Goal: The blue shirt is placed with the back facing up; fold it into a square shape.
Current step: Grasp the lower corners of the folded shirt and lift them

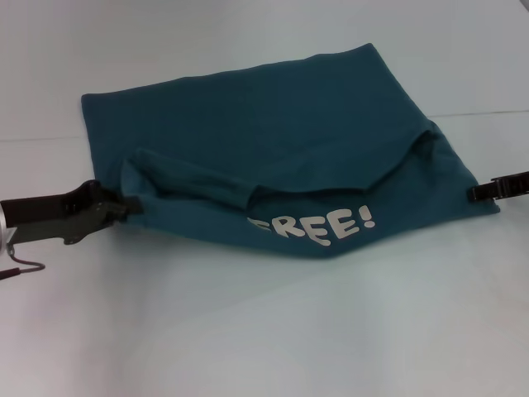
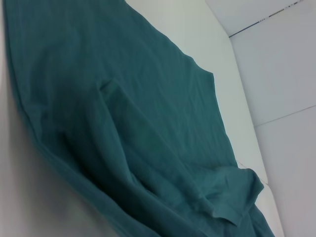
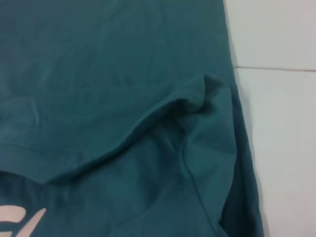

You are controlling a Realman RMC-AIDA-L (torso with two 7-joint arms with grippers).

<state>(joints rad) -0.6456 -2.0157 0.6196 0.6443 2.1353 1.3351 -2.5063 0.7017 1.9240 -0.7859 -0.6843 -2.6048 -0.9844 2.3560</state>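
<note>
The blue shirt [image 1: 273,124] lies spread across the white table, plain back up over its far part. Its near part is turned over, showing cream "FREE!" lettering [image 1: 314,229], and sags between the two grippers with a shadow under it. My left gripper [image 1: 126,204] is at the shirt's left edge, shut on a bunched fold of cloth. At the shirt's right edge my right gripper [image 1: 474,193] is partly open. The left wrist view shows folded shirt cloth [image 2: 123,123]. The right wrist view shows a shirt fold [image 3: 187,108] and part of the lettering [image 3: 19,219].
The white table [image 1: 264,331] extends in front of the shirt and to both sides. A seam line in the tabletop [image 1: 488,113] runs behind the shirt at the right.
</note>
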